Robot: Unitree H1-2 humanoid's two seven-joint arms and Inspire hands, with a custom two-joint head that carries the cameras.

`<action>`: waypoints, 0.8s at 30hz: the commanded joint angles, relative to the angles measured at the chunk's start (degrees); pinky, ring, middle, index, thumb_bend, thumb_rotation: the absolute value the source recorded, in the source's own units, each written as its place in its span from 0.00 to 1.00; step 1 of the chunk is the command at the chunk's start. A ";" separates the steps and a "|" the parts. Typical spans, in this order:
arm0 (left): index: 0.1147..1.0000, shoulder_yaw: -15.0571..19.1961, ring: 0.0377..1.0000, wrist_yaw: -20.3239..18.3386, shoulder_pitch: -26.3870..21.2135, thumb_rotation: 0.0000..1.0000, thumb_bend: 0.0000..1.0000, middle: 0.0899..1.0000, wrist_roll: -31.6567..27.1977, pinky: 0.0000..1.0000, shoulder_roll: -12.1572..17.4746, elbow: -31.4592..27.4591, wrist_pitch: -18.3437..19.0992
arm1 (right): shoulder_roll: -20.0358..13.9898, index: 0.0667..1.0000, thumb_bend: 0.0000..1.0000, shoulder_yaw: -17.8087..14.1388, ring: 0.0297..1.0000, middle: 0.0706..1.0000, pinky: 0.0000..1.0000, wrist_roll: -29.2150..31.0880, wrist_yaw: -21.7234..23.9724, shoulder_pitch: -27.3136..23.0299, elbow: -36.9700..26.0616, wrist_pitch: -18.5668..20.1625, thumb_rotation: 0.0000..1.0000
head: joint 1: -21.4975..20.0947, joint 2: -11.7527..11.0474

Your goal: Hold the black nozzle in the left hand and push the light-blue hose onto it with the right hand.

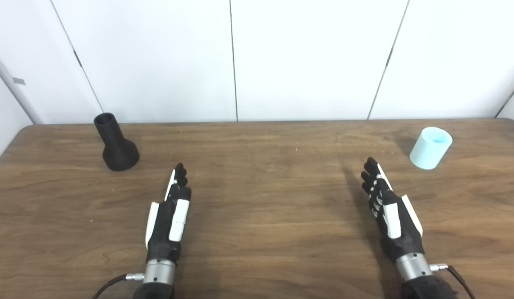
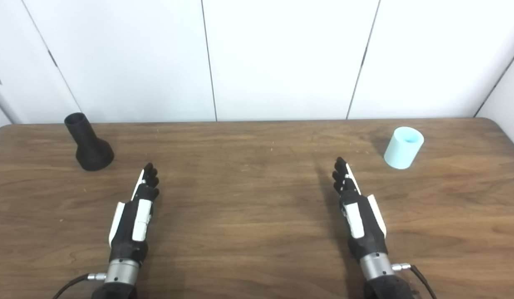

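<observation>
Nearest the viewer, two black-and-white robot hands reach in over a brown wood-grain bench [image 1: 265, 216] from the bottom edge. The left hand [image 1: 170, 216] is extended flat, its fingers straight and close together, pointing away toward the far wall and leaning a little to the right. It holds nothing. The right hand [image 1: 387, 211] is likewise stretched out, fingers straight and side by side, pointing away and leaning a little to the left. It also holds nothing. Each hand ends in a silver wrist collar with a thin cable leaving it.

Farther back on the left, well apart from the left hand and beyond its fingertips, stands the black nozzle [image 1: 115, 143]. It is matte black and funnel-shaped: a wide rounded base sits on the bench, and it narrows upward into a plain tube with an open round mouth at the top. Its long axis runs upright, with the open narrow end up and appearing to lean slightly to the left in these views.

Farther back on the right, near the bench's far right corner and apart from the right hand, stands the light-blue hose [image 1: 430, 148]. It is a short, smooth, pale blue cylinder standing on end, its open mouth up and appearing to lean slightly to the right.

Behind the bench rises a white panelled wall [image 1: 306, 58] with thin dark seams.
</observation>
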 commanded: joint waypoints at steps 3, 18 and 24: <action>1.00 -0.22 1.00 0.31 -0.03 1.00 0.87 1.00 0.71 1.00 0.30 -0.17 -1.77 | 0.27 1.00 0.72 -0.10 1.00 1.00 1.00 0.52 0.09 -0.46 0.27 -2.85 1.00 | 0.06 0.04; 1.00 -0.69 1.00 0.68 -0.12 1.00 0.87 1.00 1.25 1.00 -0.06 0.09 -1.69 | -0.70 1.00 0.73 -0.45 1.00 1.00 1.00 1.28 0.78 -0.36 0.58 -2.34 1.00 | 2.61 -1.79; 1.00 -2.05 1.00 1.94 0.18 1.00 0.85 1.00 2.57 1.00 -1.72 2.82 -4.02 | -2.26 1.00 0.72 -1.74 1.00 1.00 1.00 3.06 2.09 -0.15 4.55 -5.79 1.00 | 8.09 -5.21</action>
